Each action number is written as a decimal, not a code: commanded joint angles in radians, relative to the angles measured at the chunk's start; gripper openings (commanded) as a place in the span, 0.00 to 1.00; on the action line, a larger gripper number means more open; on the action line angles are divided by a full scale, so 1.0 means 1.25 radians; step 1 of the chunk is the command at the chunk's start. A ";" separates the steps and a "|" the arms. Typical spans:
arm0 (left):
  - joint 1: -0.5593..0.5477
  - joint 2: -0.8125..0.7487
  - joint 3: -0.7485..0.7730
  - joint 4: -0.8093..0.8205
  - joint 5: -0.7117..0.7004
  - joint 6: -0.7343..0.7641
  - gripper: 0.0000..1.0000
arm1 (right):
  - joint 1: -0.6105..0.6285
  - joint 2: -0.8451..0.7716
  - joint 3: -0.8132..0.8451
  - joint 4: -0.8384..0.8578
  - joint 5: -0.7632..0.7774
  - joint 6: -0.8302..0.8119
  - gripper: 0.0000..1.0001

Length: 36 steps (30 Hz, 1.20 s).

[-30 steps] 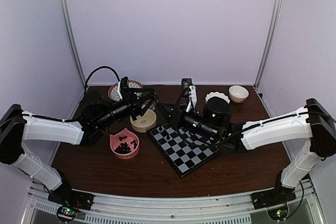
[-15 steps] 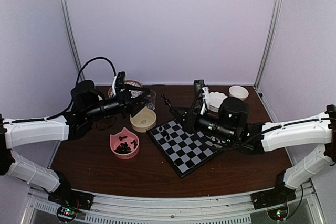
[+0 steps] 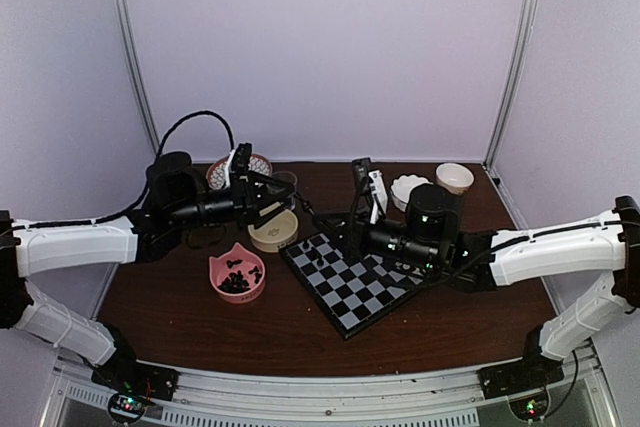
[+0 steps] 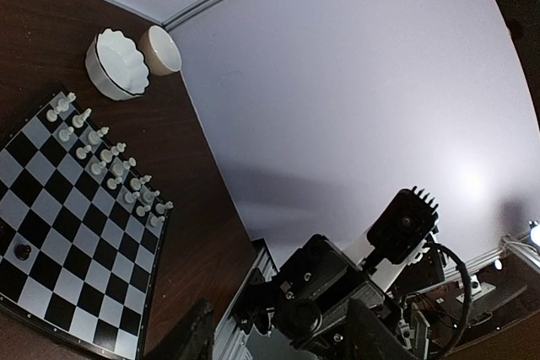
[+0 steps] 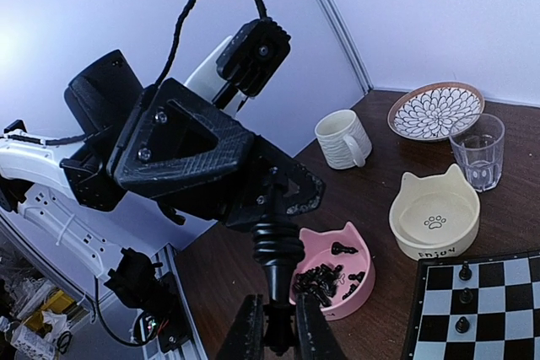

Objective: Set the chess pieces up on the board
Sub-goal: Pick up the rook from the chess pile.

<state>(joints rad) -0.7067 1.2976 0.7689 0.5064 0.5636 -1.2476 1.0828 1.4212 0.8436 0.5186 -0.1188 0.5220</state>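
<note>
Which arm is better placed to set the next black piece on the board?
Right, I think. The right gripper pinches a black chess piece and hangs near a far corner of the board. The left gripper shows open fingers, apparently empty.

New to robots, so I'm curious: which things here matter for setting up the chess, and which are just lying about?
For the job: board, black chess pieces heaped in the pink bowl, one gripped in the right claw.

Just lying about: cream paw-print bowl, glass, ribbed mug, flowered plate, scalloped white bowl, small beige bowl. White pieces already stand in rows.
</note>
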 commanded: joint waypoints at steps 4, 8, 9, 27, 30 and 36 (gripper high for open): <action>0.003 0.029 0.010 0.081 0.042 -0.020 0.52 | 0.003 0.044 0.053 0.001 -0.024 -0.004 0.08; 0.004 0.032 0.005 0.095 0.045 -0.023 0.44 | 0.003 0.062 0.061 0.002 -0.020 -0.004 0.08; 0.004 0.031 0.004 0.097 0.046 -0.024 0.42 | 0.003 0.065 0.062 0.004 -0.020 -0.003 0.08; 0.004 0.032 -0.002 0.093 0.038 -0.017 0.15 | 0.003 0.053 0.046 0.015 -0.007 -0.004 0.08; 0.003 0.031 0.003 0.081 0.036 -0.009 0.08 | 0.003 0.049 0.044 0.016 -0.006 -0.003 0.08; 0.003 0.028 0.015 0.029 0.027 0.035 0.00 | 0.003 0.027 0.030 0.013 -0.009 -0.002 0.08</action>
<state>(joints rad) -0.7067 1.3342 0.7685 0.5655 0.6037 -1.2633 1.0828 1.4986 0.8948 0.5163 -0.1345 0.5228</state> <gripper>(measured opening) 0.090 0.122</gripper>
